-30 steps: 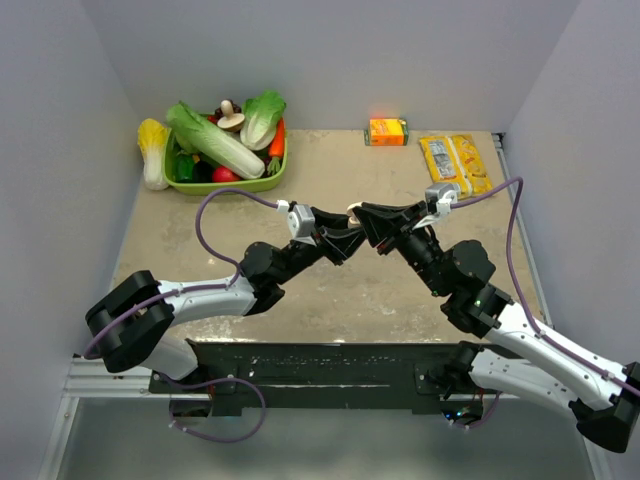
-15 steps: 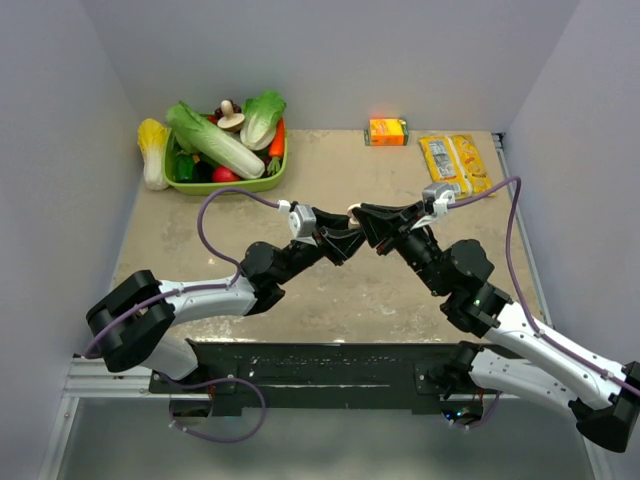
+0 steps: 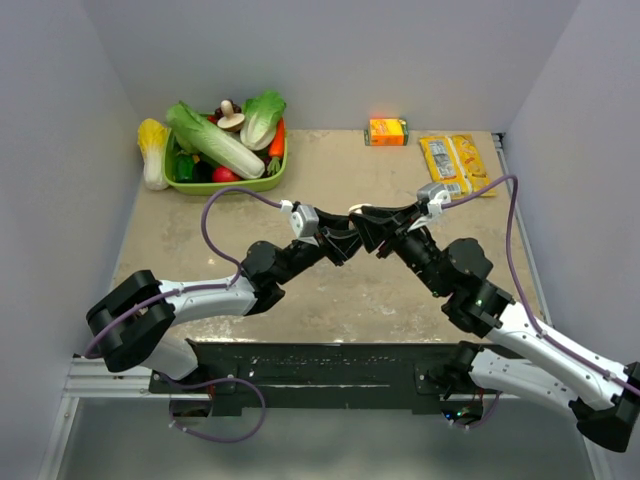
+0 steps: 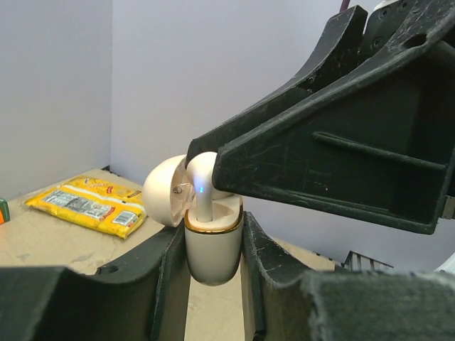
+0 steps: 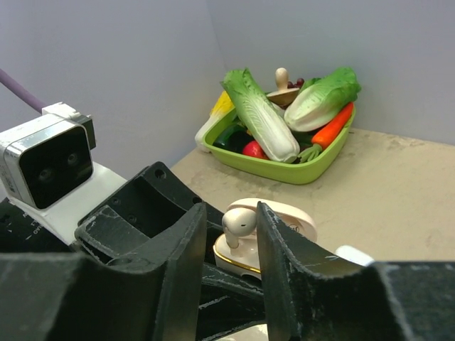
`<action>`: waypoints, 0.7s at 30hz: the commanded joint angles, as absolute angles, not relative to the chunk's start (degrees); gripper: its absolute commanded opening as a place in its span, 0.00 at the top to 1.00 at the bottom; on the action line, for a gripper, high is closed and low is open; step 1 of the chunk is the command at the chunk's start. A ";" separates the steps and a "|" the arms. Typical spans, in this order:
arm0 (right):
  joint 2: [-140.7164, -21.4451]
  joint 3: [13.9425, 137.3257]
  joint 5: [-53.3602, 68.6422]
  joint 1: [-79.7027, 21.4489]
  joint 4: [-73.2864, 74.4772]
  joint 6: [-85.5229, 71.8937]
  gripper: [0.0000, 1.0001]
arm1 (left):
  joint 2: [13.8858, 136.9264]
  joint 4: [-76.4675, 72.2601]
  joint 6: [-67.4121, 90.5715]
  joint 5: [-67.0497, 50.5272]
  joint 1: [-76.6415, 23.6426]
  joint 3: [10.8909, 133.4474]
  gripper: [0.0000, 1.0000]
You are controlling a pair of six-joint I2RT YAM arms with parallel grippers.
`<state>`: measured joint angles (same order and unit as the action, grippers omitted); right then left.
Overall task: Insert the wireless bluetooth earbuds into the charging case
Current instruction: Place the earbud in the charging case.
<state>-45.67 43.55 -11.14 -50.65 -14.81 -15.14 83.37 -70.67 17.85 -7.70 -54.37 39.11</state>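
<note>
Charging case (image 4: 212, 256) is up off the desk (image 3: 200, 250), approx mid-desk, upright, lid (image 4: 165, 192) swung open to the far side. The left gripper (image 4: 212, 231) fingers pinch the case body on both sides, just under the gold rim (image 4: 202, 229).

Earbud (image 5: 239, 222) stands stem-down in the case w/ its head above the rim and a small blue light (image 4: 201, 189) lit on the stem. The right gripper (image 5: 231, 213) fingers sit either side of the head. A dark gap shows on one side, so can't tell if they pinch it or only flank it.

Step in hand, as I read it: seat this bud fully, then let go. To do it well:
- L arm: hold case vertical and steady, same squeeze.
- R arm: press straight down along the stem axis, no side load. A tilt could jam the stem vs the case wall or lever the case out of the L pinch.
- Spread R fingers only once the head sits flush w/ the rim.
- Then lift straight up, clear of the lid.

2nd bud: none in view. Can't tell whether one sits in the case already, since the R finger hides that side.
</note>
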 commanded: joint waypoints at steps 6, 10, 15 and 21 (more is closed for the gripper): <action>-44.82 47.37 -15.03 -50.89 -9.23 -15.56 0.57 | 82.09 -100.72 16.70 -8.09 -54.14 40.78 1.00; -44.47 48.07 -15.99 -50.89 -8.70 -16.17 0.56 | 82.09 -100.90 16.61 -8.09 -54.14 40.61 1.00; -43.77 49.13 -18.10 -50.89 -8.09 -16.61 0.55 | 81.91 -101.34 16.52 -8.09 -54.14 40.17 1.00; -41.40 51.15 -21.53 -50.89 -6.25 -17.49 0.55 | 81.04 -102.39 15.29 -8.70 -54.14 37.71 1.00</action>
